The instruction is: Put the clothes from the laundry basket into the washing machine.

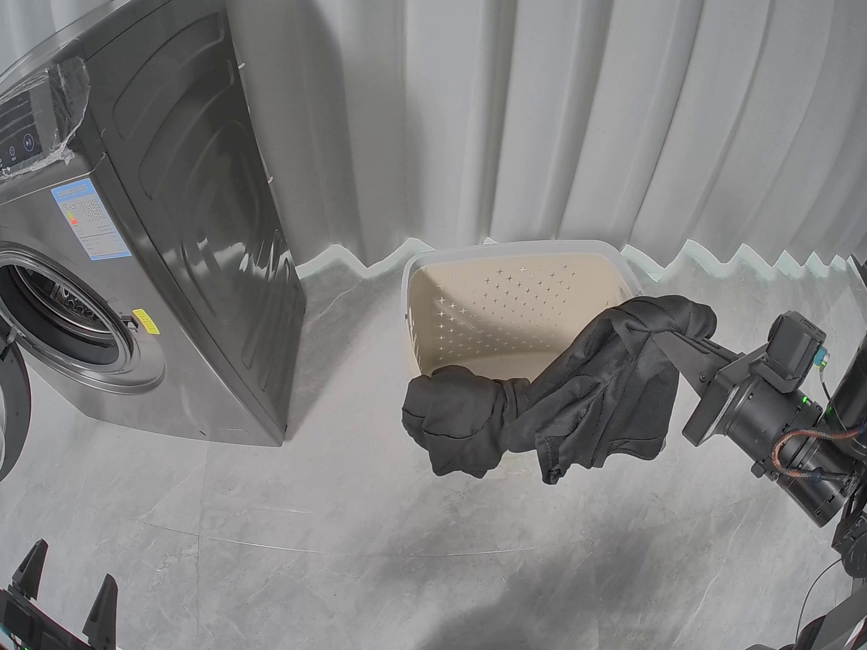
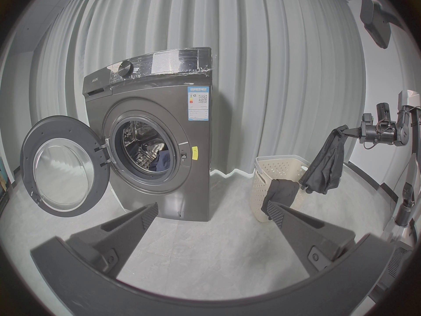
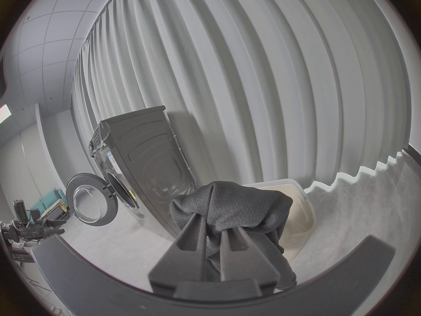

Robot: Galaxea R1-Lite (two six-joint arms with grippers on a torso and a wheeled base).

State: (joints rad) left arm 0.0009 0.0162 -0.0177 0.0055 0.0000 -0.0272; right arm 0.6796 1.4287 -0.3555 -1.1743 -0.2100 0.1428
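Observation:
A dark grey garment (image 1: 578,381) hangs from my right gripper (image 1: 673,340), which is shut on its upper end above the basket's right side. The garment's lower end droops over the front rim of the cream laundry basket (image 1: 515,304). In the right wrist view the fingers (image 3: 193,238) pinch the bunched cloth (image 3: 232,207). The grey washing machine (image 1: 135,246) stands at the left with its round door (image 2: 61,167) swung open and some clothing in the drum (image 2: 147,148). My left gripper (image 1: 65,589) is low at the left, open and holding nothing.
White pleated curtains (image 1: 542,92) run behind the machine and basket. Pale marble-look floor (image 1: 316,516) lies bare between machine and basket. The open door (image 1: 11,408) juts out at the far left edge.

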